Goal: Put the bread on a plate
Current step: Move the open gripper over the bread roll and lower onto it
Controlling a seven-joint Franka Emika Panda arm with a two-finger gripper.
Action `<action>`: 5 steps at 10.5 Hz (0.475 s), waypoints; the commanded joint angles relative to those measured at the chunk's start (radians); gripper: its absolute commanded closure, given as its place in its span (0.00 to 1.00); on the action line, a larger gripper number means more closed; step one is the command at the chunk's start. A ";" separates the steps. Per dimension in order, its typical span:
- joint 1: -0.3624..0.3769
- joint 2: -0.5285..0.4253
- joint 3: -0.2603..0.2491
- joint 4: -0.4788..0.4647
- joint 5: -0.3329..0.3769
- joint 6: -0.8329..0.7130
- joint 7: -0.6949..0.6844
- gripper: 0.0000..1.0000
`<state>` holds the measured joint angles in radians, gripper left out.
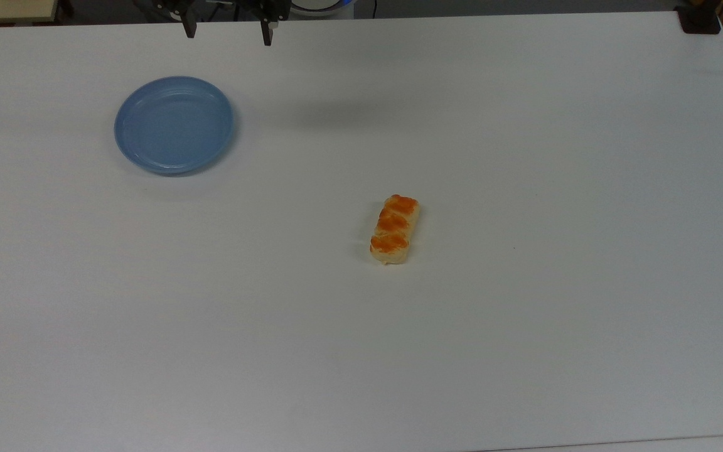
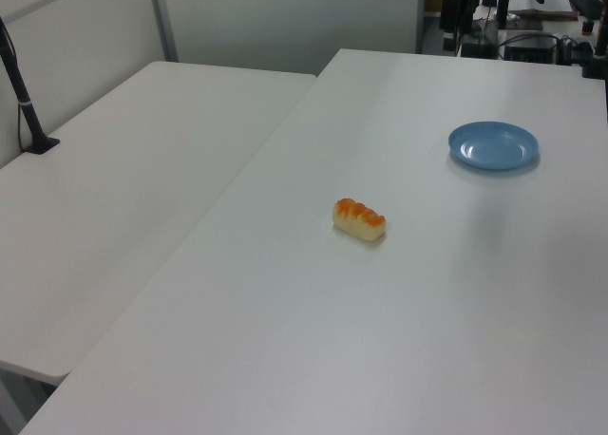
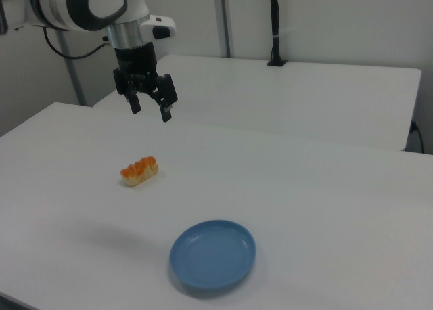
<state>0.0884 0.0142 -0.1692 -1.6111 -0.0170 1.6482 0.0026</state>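
**Bread on table, gripper up high and empty**

We see the bread [image 1: 394, 230] lying flat on the white table [image 1: 524, 314], near the table's middle in the top view, long axis running roughly top to bottom, orange bumps facing up. In the left view the bread [image 2: 359, 219] sits below and to the left of the plate [image 2: 493, 145], well apart from it. In the right view the bread [image 3: 139, 171] is at the right view's left, the plate [image 3: 212, 256] nearer the camera; nothing on the plate.

We spot the gripper [image 3: 149, 109] in the right view hanging in the air above the table, fingers spread apart, nothing between them. It is raised well clear of the bread, which lies lower in the right view, roughly under it. In the top view the gripper [image 1: 228, 34] shows at the top edge, its two dark fingertips [image 1: 190, 30] apart, up and to the right of the plate [image 1: 174, 124] and well away from the bread, which lies far down and to the top view's right.
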 commanded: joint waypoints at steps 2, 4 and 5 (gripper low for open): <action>0.077 0.056 -0.007 -0.009 0.023 0.040 0.004 0.00; 0.134 0.105 -0.009 -0.009 0.032 0.087 0.064 0.00; 0.152 0.125 -0.007 -0.009 0.034 0.123 0.139 0.00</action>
<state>0.1910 0.1001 -0.1674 -1.6157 -0.0026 1.7066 0.0300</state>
